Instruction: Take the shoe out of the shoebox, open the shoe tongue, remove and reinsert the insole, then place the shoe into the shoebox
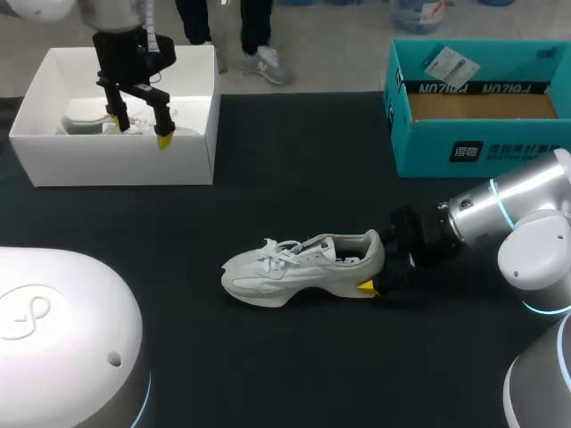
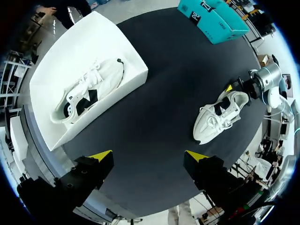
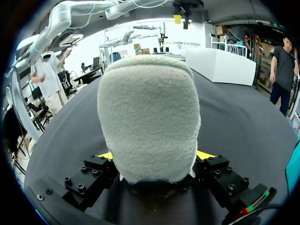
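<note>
Table: a black cloth-covered table [image 1: 294, 178]. Clock directions are read from the head view, with the far edge at 12.
Shoe: a white lace-up sneaker [image 1: 299, 272] [image 2: 218, 117] [image 3: 147, 117] stands on its sole near the table's centre. Its toe points to 9 and its heel to 3, and it is outside both boxes. The laces are in place and a dark patch shows in the opening.
Right gripper: the right gripper [image 1: 378, 275] [image 3: 155, 157] comes in low from between 2 and 3 o'clock to the sneaker's heel. Its fingers are set wide, one on each side of the fuzzy heel with the yellow tips against it, so it holds the sneaker.
Left gripper: the left gripper [image 1: 140, 127] [image 2: 149, 157] hangs above the white box at 10 o'clock. Its fingers are spread wide with nothing between them.
White box: an open white cardboard shoebox [image 1: 116, 165] [image 2: 131, 79] sits at 10 o'clock, well apart from the sneaker. A second white sneaker [image 1: 85, 125] [image 2: 89, 91] lies on its floor.
Teal box: an open teal cardboard box [image 1: 473, 147] [image 2: 213, 23] sits at 2 o'clock. Its inside is brown and a white tag [image 1: 452, 64] rests on its far rim.
</note>
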Motion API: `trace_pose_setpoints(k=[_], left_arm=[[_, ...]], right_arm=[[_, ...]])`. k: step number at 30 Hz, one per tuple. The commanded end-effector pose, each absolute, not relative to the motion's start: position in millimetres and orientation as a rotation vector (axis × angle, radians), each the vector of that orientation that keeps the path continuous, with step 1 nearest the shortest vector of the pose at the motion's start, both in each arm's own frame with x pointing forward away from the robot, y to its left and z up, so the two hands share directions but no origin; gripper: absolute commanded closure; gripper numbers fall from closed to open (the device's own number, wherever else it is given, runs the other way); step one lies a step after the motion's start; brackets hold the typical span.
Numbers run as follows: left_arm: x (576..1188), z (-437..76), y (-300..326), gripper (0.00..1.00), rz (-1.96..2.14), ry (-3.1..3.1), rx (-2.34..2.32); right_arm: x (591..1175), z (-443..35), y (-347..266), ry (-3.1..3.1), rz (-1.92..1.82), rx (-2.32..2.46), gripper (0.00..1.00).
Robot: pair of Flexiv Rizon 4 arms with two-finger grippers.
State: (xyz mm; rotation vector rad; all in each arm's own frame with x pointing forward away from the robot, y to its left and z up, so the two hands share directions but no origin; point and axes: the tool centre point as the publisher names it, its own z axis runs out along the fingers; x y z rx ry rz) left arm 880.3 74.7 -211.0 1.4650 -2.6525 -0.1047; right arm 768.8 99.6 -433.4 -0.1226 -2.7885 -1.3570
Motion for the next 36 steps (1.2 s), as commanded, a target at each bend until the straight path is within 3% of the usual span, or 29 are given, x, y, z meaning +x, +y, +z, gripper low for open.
trace_pose_setpoints(k=[1,16,36], left_arm=[[852,-212,55,0.00,-0.071,-2.500,1.884],[793,-234,-22,0.00,-0.061,-2.598,1.858],[779,-242,-63,0.00,-0.059,-2.556,1.902]], right_arm=[[766,-439,103,-2.790,-1.358,-0.124,1.00],[766,-439,103,-2.790,-1.358,-0.124,1.00],[766,-439,103,-2.790,-1.358,-0.124,1.00]])
